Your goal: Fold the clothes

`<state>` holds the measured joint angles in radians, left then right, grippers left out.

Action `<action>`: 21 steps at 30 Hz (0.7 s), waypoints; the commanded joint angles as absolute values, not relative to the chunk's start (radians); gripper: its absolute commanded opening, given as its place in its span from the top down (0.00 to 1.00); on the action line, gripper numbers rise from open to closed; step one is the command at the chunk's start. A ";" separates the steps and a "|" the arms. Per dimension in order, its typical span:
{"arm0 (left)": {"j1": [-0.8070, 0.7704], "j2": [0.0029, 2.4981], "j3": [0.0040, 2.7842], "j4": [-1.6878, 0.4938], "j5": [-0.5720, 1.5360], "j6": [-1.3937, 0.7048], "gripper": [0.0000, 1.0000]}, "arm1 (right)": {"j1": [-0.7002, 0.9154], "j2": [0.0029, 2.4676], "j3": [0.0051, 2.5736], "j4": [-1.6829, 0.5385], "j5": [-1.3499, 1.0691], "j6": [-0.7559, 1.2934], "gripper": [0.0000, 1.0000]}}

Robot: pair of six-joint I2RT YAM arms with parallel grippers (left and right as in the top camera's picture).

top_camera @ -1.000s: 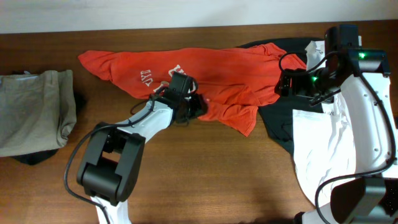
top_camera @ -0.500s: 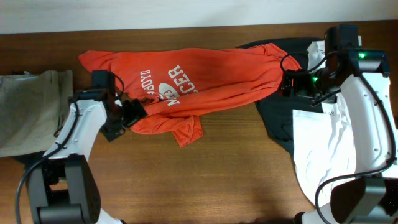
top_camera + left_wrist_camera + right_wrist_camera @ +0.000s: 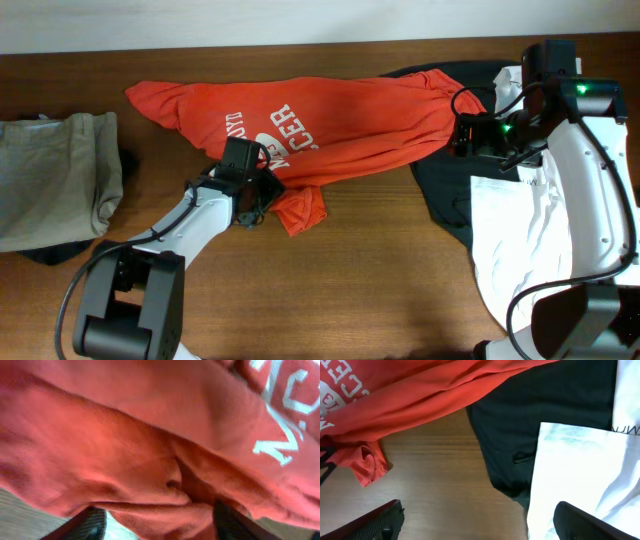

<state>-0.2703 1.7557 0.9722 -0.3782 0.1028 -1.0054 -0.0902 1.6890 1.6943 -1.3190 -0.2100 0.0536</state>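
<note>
At the far left a grey-green garment (image 3: 55,180) lies folded near the table's left edge, with something dark (image 3: 48,254) showing from under its near side. The left arm reaches in from the near edge, forearm slanting up and to the right. The left gripper (image 3: 256,196) is low on the near hem of the red-orange T-shirt (image 3: 340,115). In the left wrist view its fingers (image 3: 87,522) stand apart with a thick fold of the red cloth between them.

The T-shirt is spread crosswise along the far half of the table (image 3: 370,290) with its white lettering (image 3: 272,135) facing up. One sleeve is close to the far edge and a bunched corner (image 3: 300,210) hangs toward the near side. Bare wood lies in front of it, between the left arm and the black shirt (image 3: 445,195).

The T-shirt's right end overlaps the black shirt, and a white shirt (image 3: 520,250) lies partly over that, running to the near right edge. The right arm arches over the white shirt from the right side. The right gripper (image 3: 462,135) hangs by the T-shirt's right end with its jaws wide apart, holding nothing.
</note>
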 commanded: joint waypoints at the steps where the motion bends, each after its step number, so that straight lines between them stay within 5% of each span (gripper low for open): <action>1: -0.276 1.765 0.963 -0.365 0.015 -1.018 0.39 | -0.093 1.694 1.702 -1.322 -0.201 0.060 0.01; 4: -0.295 1.828 0.963 -0.367 0.062 -1.018 0.40 | -0.093 1.694 1.702 -1.326 -0.201 0.060 0.02; 6: -0.295 1.833 0.964 -0.368 0.091 -1.017 0.51 | -0.093 1.694 1.702 -1.328 -0.200 0.060 0.01; 7: -0.295 1.833 0.964 -0.369 0.091 -1.017 0.65 | -0.093 1.694 1.702 -1.328 -0.200 0.060 0.01; 8: -0.295 1.832 0.964 -0.377 0.093 -1.016 0.92 | -0.093 1.694 1.702 -1.328 -0.200 0.060 0.01; 9: -0.286 1.828 0.964 -0.387 0.102 -0.988 0.99 | -0.093 1.694 1.702 -1.329 -0.200 0.060 0.01; 14: 0.017 1.495 0.971 -0.752 0.082 -0.632 1.00 | -0.092 1.697 1.676 -1.332 -0.198 0.061 0.05; 18: 0.403 1.268 0.970 -0.855 0.078 -0.521 1.00 | -0.091 1.697 1.514 -1.216 -0.237 0.061 0.63; 21: 0.414 1.285 0.967 -0.859 0.112 -0.499 1.00 | -0.040 1.697 1.316 -1.016 -0.333 0.056 0.82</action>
<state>0.4179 1.2789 0.9722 -0.8551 0.0937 -0.5457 -0.0826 1.6985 1.4044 -1.0790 -0.2699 0.0555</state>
